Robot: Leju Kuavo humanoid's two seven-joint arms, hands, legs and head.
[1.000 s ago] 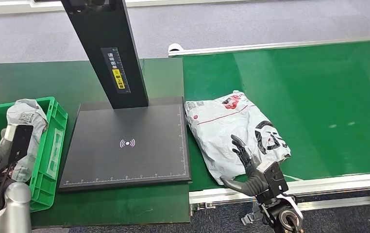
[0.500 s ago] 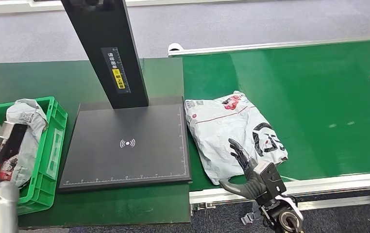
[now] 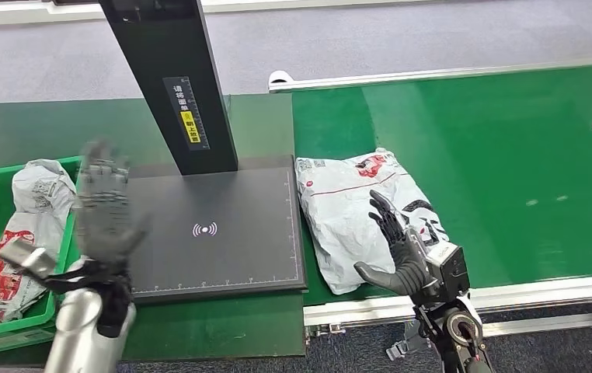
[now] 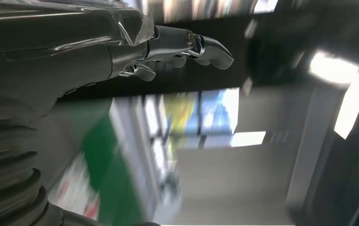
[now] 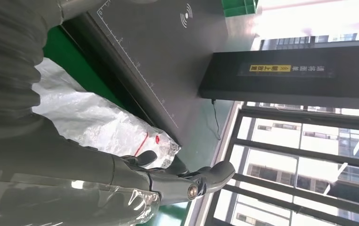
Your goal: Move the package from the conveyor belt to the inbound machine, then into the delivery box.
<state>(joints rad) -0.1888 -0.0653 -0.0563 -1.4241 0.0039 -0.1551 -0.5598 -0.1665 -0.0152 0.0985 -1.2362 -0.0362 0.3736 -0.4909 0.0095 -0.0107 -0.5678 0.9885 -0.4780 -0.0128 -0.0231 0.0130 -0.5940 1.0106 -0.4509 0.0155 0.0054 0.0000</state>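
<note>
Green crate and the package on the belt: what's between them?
Head view: the inbound machine's black scan plate fills the stretch between the green crate and the package, with the left robot hand raised above it.

A crumpled grey-white plastic mailer package (image 3: 363, 210) with red and black printing lies flat on the green conveyor belt (image 3: 510, 171), at the belt's left end near its near edge. Just left of it sits the inbound machine (image 3: 207, 225), a flat black scanning plate with a tall black post rising at its far side. Further left is the green delivery box (image 3: 64, 256), holding two similar grey mailers (image 3: 33, 186).
</note>
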